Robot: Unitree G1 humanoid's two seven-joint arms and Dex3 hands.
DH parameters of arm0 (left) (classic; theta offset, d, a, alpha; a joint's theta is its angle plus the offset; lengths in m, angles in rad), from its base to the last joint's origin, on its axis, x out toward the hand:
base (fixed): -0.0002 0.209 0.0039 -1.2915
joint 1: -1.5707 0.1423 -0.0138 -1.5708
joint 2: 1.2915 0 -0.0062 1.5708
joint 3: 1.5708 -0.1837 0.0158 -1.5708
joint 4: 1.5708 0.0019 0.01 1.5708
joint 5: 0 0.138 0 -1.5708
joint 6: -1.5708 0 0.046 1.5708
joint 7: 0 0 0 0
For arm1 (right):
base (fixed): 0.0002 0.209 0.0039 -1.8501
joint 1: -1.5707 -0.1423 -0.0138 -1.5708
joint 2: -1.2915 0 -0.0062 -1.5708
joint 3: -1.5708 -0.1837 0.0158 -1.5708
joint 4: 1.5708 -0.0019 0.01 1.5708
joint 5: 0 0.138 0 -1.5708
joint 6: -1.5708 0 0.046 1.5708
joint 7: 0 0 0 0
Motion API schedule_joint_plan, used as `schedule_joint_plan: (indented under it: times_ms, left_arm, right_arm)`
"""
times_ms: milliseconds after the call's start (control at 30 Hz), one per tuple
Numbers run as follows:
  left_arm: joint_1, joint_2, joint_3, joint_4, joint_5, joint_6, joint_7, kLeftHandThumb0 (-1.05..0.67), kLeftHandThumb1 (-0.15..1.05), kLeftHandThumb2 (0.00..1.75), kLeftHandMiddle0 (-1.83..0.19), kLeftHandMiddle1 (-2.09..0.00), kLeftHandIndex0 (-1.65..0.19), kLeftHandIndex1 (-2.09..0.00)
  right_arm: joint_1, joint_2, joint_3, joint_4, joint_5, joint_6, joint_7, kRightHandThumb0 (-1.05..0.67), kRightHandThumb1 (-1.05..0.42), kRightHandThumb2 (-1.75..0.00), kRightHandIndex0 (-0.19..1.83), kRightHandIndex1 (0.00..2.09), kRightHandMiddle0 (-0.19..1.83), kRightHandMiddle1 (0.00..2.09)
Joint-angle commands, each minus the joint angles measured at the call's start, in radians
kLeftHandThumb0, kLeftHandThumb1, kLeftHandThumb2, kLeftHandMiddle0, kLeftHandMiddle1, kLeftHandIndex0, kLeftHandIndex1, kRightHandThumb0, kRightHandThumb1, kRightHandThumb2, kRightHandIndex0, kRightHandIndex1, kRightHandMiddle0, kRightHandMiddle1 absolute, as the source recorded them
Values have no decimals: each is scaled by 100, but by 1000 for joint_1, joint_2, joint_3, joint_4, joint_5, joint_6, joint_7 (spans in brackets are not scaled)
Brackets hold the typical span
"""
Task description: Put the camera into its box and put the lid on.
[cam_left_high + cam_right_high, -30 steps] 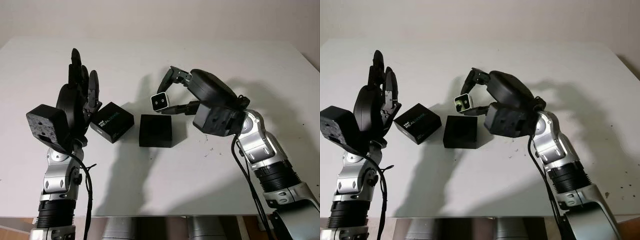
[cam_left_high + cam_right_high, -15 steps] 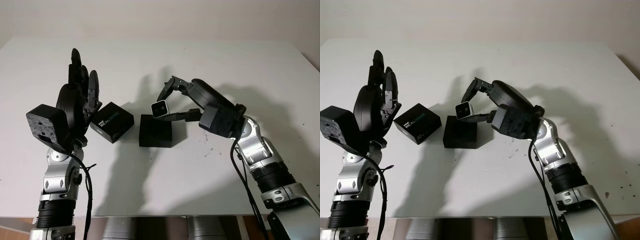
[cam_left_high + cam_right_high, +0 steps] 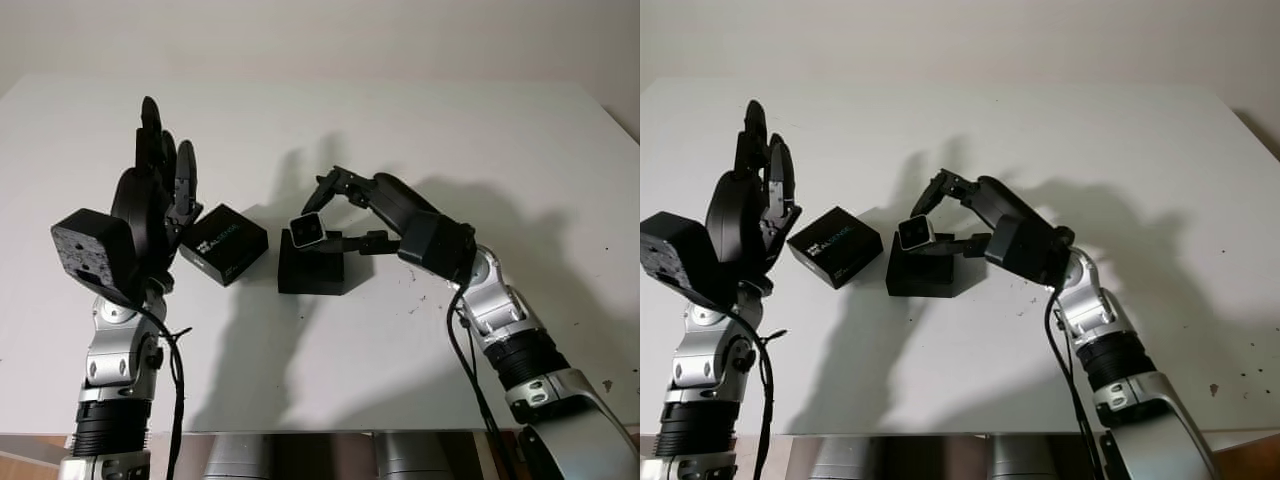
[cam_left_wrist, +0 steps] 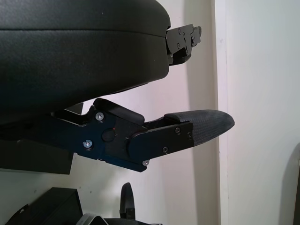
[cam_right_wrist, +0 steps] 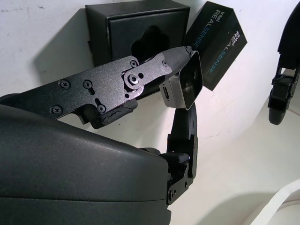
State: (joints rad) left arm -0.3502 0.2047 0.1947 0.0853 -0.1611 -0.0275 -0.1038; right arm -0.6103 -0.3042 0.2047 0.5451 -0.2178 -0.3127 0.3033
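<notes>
Right hand [image 3: 330, 215] pinches the small silver camera [image 3: 307, 231] between its fingertips, just above the open black box [image 3: 311, 268] on the white tabletop [image 3: 400, 130]. Beyond the box lies the lid [image 3: 224, 243], beside the raised, open left hand [image 3: 160, 190].

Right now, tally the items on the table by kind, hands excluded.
Camera: 1, silver, held by the right hand just above the box
Box base: 1, black, open
Lid: 1, black, printed, beside the raised, open left hand
Total: 3
</notes>
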Motion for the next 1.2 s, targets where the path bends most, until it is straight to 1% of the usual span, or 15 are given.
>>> schedule_joint_plan:
  times_ms: [0,267,633,1167]
  left_arm:
    - [-4,12,5,-12,3,-6,-5,-67,105,62,19,0,19,0]
    - [-3,15,5,-11,5,-11,-4,-66,105,63,19,0,19,0]
    - [-5,9,4,-10,4,-9,3,-66,105,62,19,0,19,0]
    - [-4,10,2,-14,5,-6,5,-67,105,62,19,0,19,0]
  right_arm:
    - [12,9,-12,-4,8,-4,-9,-48,-102,-5,26,4,31,164]
    - [37,20,-11,-31,-1,11,-23,-48,-103,-6,25,5,30,166]
    - [80,7,-17,-134,-14,102,-30,-46,-103,-5,25,5,28,168]
    - [105,9,-17,-174,-17,151,-29,-45,-103,-5,26,6,27,165]
